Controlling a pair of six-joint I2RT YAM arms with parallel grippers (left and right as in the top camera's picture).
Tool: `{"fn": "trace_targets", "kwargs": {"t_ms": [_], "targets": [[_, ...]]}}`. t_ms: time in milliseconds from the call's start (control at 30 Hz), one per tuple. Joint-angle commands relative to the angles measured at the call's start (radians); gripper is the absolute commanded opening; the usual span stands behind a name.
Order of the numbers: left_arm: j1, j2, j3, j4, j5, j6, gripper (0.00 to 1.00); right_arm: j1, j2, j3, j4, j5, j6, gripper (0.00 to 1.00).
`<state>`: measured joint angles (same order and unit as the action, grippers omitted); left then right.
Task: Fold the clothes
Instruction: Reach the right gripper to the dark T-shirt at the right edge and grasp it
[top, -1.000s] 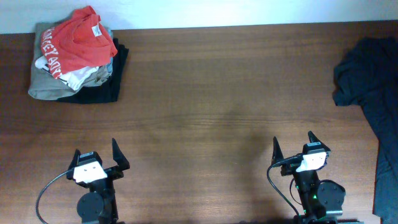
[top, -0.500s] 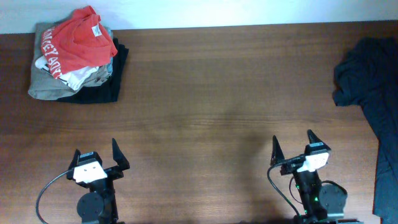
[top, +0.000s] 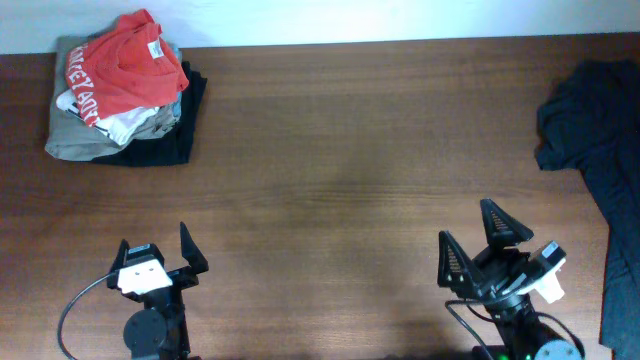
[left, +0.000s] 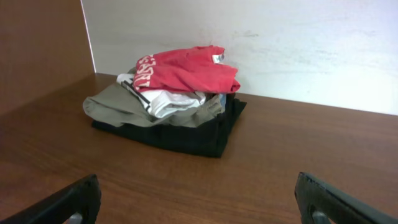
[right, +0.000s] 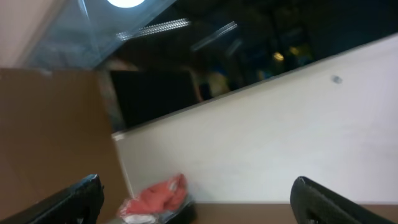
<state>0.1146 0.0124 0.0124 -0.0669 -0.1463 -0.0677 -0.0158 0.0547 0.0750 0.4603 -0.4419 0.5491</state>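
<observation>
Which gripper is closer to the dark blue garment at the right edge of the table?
Right. The right gripper is at the near right, with the dark blue garment beyond it to the right. The left gripper is at the near left, far from it.

Pile (top: 110, 128): red shirt (top: 118, 62) with white lettering, over white, khaki and black layers. Heap (top: 600, 120): dark navy. Table (top: 340, 150): brown woodgrain.

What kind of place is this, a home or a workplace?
Probably a robot lab or test room, not a home: the left gripper and right gripper stand at a brown table against a plain white wall, under a ceiling light.
</observation>
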Motion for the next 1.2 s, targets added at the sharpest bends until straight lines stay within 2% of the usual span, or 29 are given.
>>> {"fn": "trace_targets", "kwargs": {"t_ms": [0, 100, 233, 300, 433, 600, 700, 800, 1067, 1167], "targets": [[0.006, -0.007, -0.003, -0.002, 0.008, 0.019, 0.99, 0.009, 0.148, 0.17, -0.063, 0.085, -0.136, 0.99], [0.006, -0.007, -0.003, -0.002, 0.008, 0.019, 0.99, 0.009, 0.39, 0.38, -0.19, 0.145, -0.303, 0.99], [0.006, -0.007, -0.003, -0.002, 0.008, 0.019, 0.99, 0.008, 0.777, 0.756, -0.517, 0.44, -0.315, 0.99], [0.006, -0.007, -0.003, -0.002, 0.008, 0.019, 0.99, -0.006, 0.977, 0.96, -0.666, 0.504, -0.402, 0.99], [0.006, -0.007, -0.003, -0.002, 0.008, 0.019, 0.99, -0.102, 1.399, 1.382, -1.033, 0.608, -0.541, 0.99], [0.006, -0.007, -0.003, -0.002, 0.008, 0.019, 0.99, -0.224, 1.774, 1.733, -1.35, 0.695, -0.602, 0.99], [0.006, -0.007, -0.003, -0.002, 0.008, 0.019, 0.99, -0.285, 1.884, 1.772, -1.357, 0.772, -0.602, 0.99], [0.006, -0.007, -0.003, -0.002, 0.008, 0.019, 0.99, -0.358, 1.972, 1.771, -1.332, 0.761, -0.602, 0.99], [0.006, -0.007, -0.003, -0.002, 0.008, 0.019, 0.99, -0.452, 2.148, 1.771, -1.248, 0.57, -0.806, 1.0], [0.006, -0.007, -0.003, -0.002, 0.008, 0.019, 0.99, -0.457, 2.197, 1.771, -1.228, 0.529, -0.842, 0.96]]}}
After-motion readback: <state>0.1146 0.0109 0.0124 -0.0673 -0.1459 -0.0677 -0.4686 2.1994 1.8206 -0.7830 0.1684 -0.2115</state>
